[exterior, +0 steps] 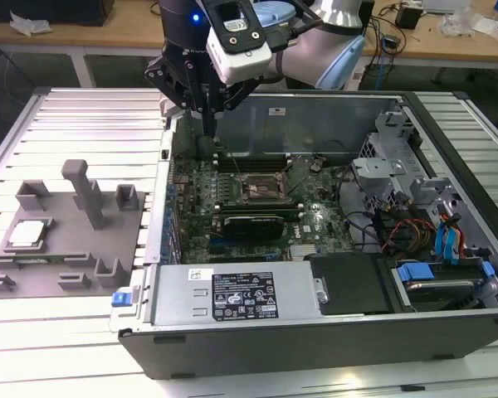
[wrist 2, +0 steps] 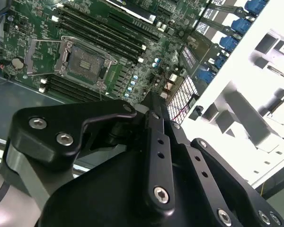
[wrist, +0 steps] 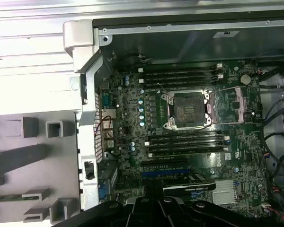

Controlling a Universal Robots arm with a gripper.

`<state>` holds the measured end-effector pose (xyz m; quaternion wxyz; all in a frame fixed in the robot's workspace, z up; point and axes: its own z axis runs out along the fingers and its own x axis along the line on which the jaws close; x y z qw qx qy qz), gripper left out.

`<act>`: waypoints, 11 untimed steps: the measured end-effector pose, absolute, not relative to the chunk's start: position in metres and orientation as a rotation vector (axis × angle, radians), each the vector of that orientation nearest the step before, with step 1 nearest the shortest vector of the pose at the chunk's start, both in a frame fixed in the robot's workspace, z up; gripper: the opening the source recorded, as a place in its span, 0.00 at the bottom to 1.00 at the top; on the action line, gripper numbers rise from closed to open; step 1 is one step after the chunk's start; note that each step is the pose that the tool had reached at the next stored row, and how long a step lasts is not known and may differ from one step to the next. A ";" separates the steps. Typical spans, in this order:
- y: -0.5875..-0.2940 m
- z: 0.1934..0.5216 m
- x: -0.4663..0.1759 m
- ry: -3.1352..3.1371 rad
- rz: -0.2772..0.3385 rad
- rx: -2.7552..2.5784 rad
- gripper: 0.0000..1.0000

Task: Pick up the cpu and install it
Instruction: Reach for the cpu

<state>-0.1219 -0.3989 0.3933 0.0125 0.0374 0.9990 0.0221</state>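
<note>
The surface (exterior: 83, 116) held a case (exterior: 357, 340). The closed, empty end effector (exterior: 209, 130) hung near its corner. The cpu (exterior: 26, 235) lay well apart, by the surface's edge at the exterior view's left.

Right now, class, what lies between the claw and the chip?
In the exterior view, the computer case's side wall, ribbed metal table and the grey tray's upright post stand between the claw and the chip.

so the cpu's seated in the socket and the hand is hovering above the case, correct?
Not seated. The exterior view shows the cpu lying on the grey fixture outside the case, at that view's left, and the socket is empty. The rest holds: the hand hovers above the case.
</note>
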 end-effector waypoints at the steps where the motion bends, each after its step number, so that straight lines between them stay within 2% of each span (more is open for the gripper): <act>1: -0.399 0.393 -0.122 3.114 0.069 0.117 0.11; 11: -0.399 0.393 -0.132 3.114 0.069 0.117 0.11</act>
